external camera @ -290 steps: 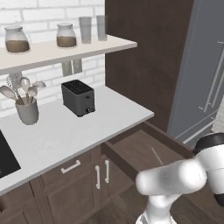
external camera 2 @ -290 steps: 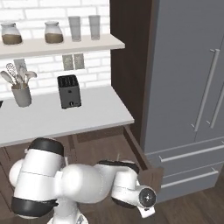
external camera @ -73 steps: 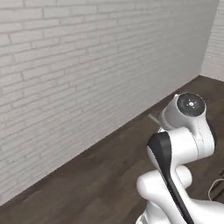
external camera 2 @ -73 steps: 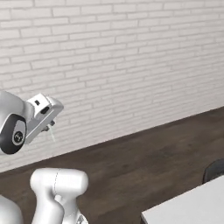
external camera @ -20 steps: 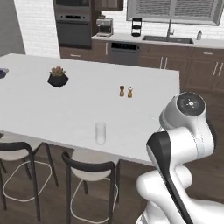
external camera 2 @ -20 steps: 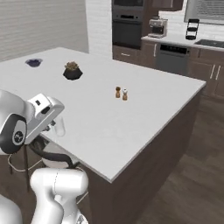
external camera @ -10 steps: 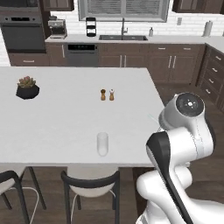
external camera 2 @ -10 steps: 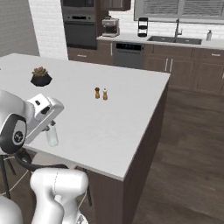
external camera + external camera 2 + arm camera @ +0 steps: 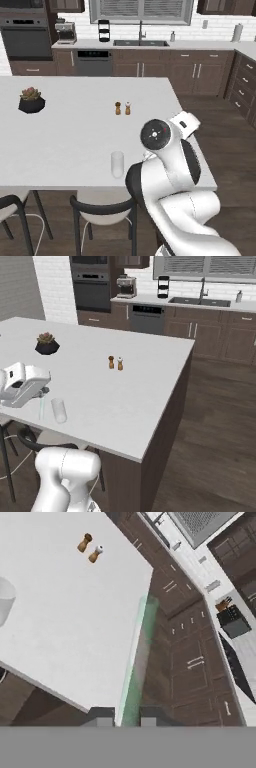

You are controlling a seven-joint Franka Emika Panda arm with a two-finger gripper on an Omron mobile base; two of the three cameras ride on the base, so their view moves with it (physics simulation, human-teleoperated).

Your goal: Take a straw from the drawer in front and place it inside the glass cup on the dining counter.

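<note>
Pale straw (image 9: 137,662) clamped in closed pincer (image 9: 125,716).

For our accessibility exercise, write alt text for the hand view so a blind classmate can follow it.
The robot's hand is shut on a thin, pale translucent straw that runs up the picture, over the edge of the large white dining counter. A clear glass cup stands at the left edge; two small wooden shakers stand farther off.
</note>
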